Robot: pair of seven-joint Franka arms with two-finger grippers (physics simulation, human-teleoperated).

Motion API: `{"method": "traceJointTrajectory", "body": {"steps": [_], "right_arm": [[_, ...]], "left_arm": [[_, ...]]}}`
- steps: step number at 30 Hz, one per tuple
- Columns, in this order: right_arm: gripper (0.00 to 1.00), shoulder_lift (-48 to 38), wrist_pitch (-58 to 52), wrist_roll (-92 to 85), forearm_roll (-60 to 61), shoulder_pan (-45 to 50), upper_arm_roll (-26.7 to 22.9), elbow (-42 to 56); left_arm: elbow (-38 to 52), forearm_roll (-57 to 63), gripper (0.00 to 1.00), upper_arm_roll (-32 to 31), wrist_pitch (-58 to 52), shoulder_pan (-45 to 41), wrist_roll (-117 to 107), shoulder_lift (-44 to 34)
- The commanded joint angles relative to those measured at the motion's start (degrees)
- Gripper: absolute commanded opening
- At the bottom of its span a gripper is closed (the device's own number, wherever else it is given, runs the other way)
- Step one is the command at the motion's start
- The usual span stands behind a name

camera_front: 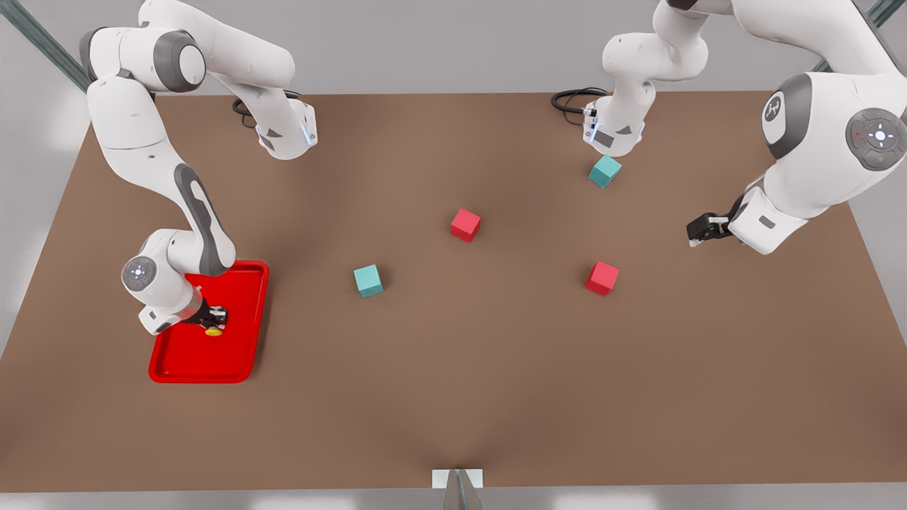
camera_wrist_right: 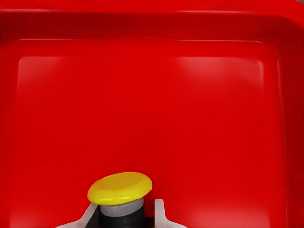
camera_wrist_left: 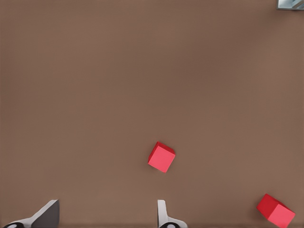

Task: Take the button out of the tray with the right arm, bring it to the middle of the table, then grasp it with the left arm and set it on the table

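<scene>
The brown desk (camera_front: 453, 397) carries everything. On the front view's left lies the red tray (camera_front: 184, 365), flat on the desk near its edge. The right arm (camera_front: 152, 170) bends down over this tray, and the left arm (camera_front: 815, 142) waits on the front view's right, above bare desk.

Four cubes sit well apart across the middle: a teal cube (camera_front: 368, 280) nearest the tray, a red cube (camera_front: 465, 225) near the centre, another red cube (camera_front: 602, 278) toward the front view's right, and a second teal cube (camera_front: 604, 171) near the far side.

The right pincer (camera_front: 215, 319) is down inside the tray, and the button (camera_front: 213, 331) sits between its fingers. In the right wrist view the yellow cap (camera_wrist_right: 120, 187) stands above the dark body, with a pale fingertip (camera_wrist_right: 159, 213) close on either side of that body, so the pincer is narrow around the button; whether the body rests on the tray floor I cannot tell.

The left pincer (camera_front: 701, 230) hangs clear of the desk, its fingers (camera_wrist_left: 162, 213) spread wide and holding nothing, with the two red cubes lying beyond them.
</scene>
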Motion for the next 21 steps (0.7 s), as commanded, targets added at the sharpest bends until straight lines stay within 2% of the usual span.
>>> {"method": "traceJointTrajectory", "body": {"steps": [1, 2, 3, 4, 5, 8, 12, 15, 18, 19, 21], "right_arm": [[0.4, -0.21, 0.33, -0.21, -0.32, 0.29, 0.01, 0.09], [0.4, -0.74, -0.28, -0.03, -0.15, 1.16, 0.27, 0.09], [0.4, -2.48, -3.42, 1.63, 0.03, 0.38, 3.59, 0.78], [0.4, -4.6, -15.01, 7.78, -0.06, 1.52, 5.27, 4.55], [0.4, -4.6, -20.74, 10.77, 0.03, 1.87, 7.83, 8.25], [0.4, -4.25, -29.54, 22.28, -0.06, 4.5, 14.77, 16.6], [0.4, -3.02, -32.54, 41.71, 0.56, 18.91, 14.68, 23.02], [0.41, 3.3, -33.5, 57.62, 0.21, 30.52, 14.24, 31.46], [0.41, 17.98, -35.96, 67.64, 0.91, 37.46, 13.72, 51.58], [0.41, 22.28, -35.96, 69.84, 1.0, 41.94, 10.29, 57.56], [0.41, 30.2, -35.97, 73.0, 1.35, 45.99, 8.36, 66.97]], "left_arm": [[0.03, 0.03, 1.0, -0.01, -0.17, 0.02, -0.36, -0.11], [0.03, 0.03, 1.0, -0.1, -0.17, 0.02, -0.36, -0.11], [0.03, 0.03, 1.0, -0.1, -0.17, 0.02, -0.36, -0.02], [0.03, 0.03, 1.0, -0.1, -0.17, 0.02, -0.36, -0.11], [0.03, 0.03, 1.0, -0.1, -0.17, 0.02, -0.36, -0.11], [0.03, 0.03, 1.0, -0.27, -0.17, 0.02, -0.36, -0.11], [0.03, 0.03, 1.0, -0.36, -0.17, 0.02, -0.36, -0.11], [0.03, 0.03, 1.0, -0.53, -0.26, 0.02, -0.36, -0.11], [0.03, 0.03, 1.0, -0.62, -0.17, 0.02, -0.36, -0.02], [0.03, 0.03, 1.0, -0.71, -0.17, 0.02, -0.36, -0.02], [0.03, 0.03, 1.0, -0.62, -0.17, 0.02, -0.36, 0.07]]}}
